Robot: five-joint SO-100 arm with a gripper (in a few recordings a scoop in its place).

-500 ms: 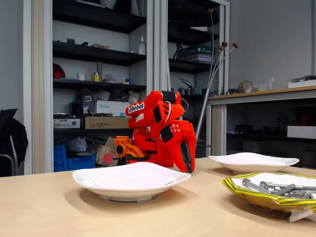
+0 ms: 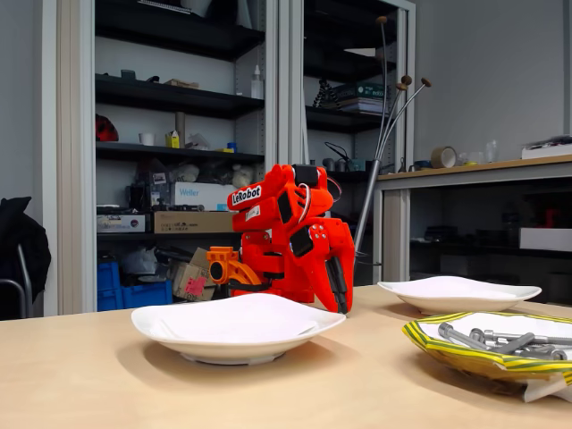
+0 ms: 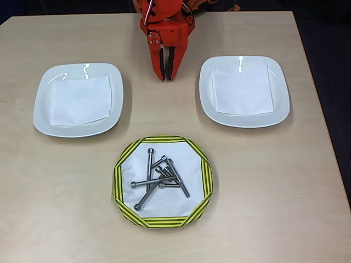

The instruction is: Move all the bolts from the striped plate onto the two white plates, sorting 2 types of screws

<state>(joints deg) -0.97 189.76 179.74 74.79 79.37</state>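
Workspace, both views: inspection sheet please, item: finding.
Surface: tan wooden table, bare apart from the plates.
Job's things: bolts piled on striped plate; two white plates hold only white paper.
Clutter: nothing seen on the table.
Gripper: gripper on the folded red arm, tips down between the white plates, holding nothing; looks shut.
Cables: wires on the arm.
Surroundings: shelves packed with boxes, side counter.

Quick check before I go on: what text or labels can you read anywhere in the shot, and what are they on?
"LeRobot": white label on the orange arm, fixed view.
"Weller": white box on the shelf behind, fixed view; reads roughly so, slightly blurred.
Labels on the cardboard box and other shelf items: too small to read.
Plates and bolts: no text.
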